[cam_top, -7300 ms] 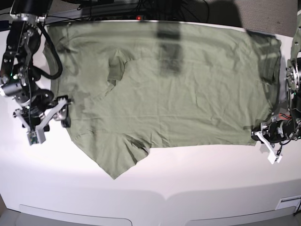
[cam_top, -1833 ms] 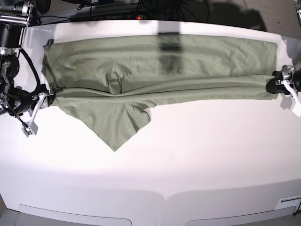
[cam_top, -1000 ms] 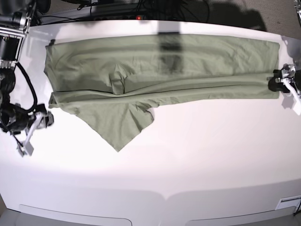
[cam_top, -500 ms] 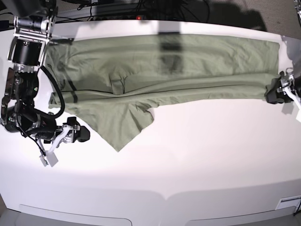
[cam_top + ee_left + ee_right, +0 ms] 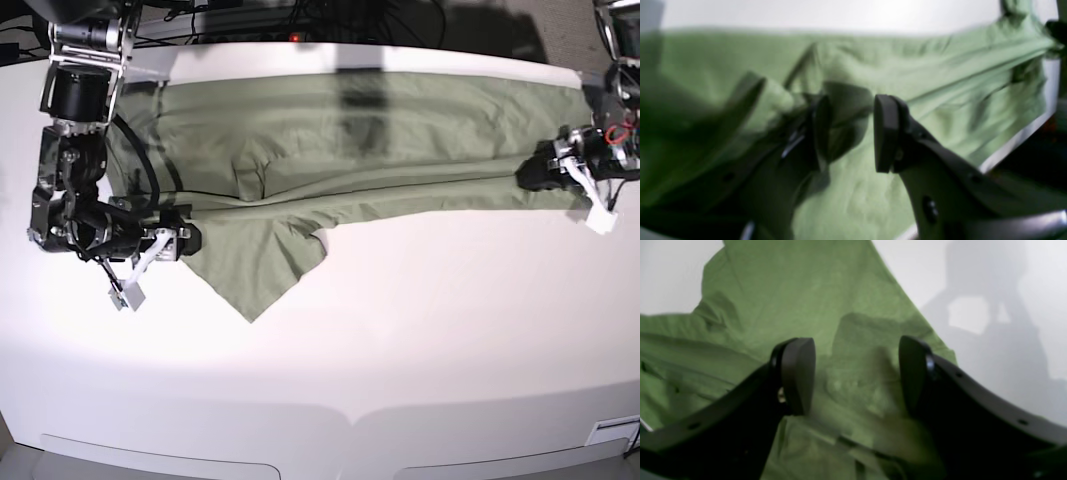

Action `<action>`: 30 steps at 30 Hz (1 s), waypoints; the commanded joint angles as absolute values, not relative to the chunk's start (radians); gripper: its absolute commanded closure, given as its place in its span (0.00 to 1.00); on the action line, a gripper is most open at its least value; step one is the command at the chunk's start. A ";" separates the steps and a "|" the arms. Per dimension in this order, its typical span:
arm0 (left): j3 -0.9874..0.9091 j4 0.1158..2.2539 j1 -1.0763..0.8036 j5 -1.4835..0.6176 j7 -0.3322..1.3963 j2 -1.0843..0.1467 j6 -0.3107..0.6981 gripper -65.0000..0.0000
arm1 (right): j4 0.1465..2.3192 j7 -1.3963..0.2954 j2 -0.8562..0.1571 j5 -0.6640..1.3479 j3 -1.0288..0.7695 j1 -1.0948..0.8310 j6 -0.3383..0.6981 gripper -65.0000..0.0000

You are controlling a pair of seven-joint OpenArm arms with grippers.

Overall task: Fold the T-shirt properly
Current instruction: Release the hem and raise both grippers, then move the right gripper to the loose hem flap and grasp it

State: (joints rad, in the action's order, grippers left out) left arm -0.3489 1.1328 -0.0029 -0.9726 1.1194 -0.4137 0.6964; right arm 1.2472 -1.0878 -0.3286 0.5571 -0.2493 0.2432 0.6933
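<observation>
T-shirt [image 5: 400,135] beneath both parted jaws

This looks like a robotics lab or test bench rather than a home. A broad, bare white tabletop [image 5: 400,340] with a curved front edge fills the base view, lit hard from above so the middle glares. Two bare metal robot arms stand at its sides, one on the left of the view [image 5: 75,150] and one on the right [image 5: 615,150], with exposed joints and loose wiring. Behind the far edge runs a tangle of black cables [image 5: 330,15] and a small red indicator light [image 5: 296,38]. Grey carpet-like floor [image 5: 580,30] shows in the far corner.
</observation>
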 commanded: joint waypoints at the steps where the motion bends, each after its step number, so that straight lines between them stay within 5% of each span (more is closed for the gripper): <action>1: -0.355 1.147 0.004 -0.903 1.118 -0.413 0.698 0.67 | 1.241 -1.068 -0.340 0.555 -0.255 0.259 0.698 0.40; 18: -0.352 1.147 0.015 -0.591 1.024 -0.330 0.545 0.67 | 1.021 -0.859 -0.341 0.325 -0.255 0.269 0.643 0.40; 30: -0.353 1.147 0.020 -0.741 1.107 -0.336 0.546 0.67 | 1.058 -1.002 -0.345 0.577 -0.255 0.470 0.698 0.40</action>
State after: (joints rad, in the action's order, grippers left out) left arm -0.3565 1.1515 0.0299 -0.8021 1.0363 -0.3244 0.5713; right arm 1.0378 -1.0214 -0.3298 0.5552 -0.2527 0.4400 0.6930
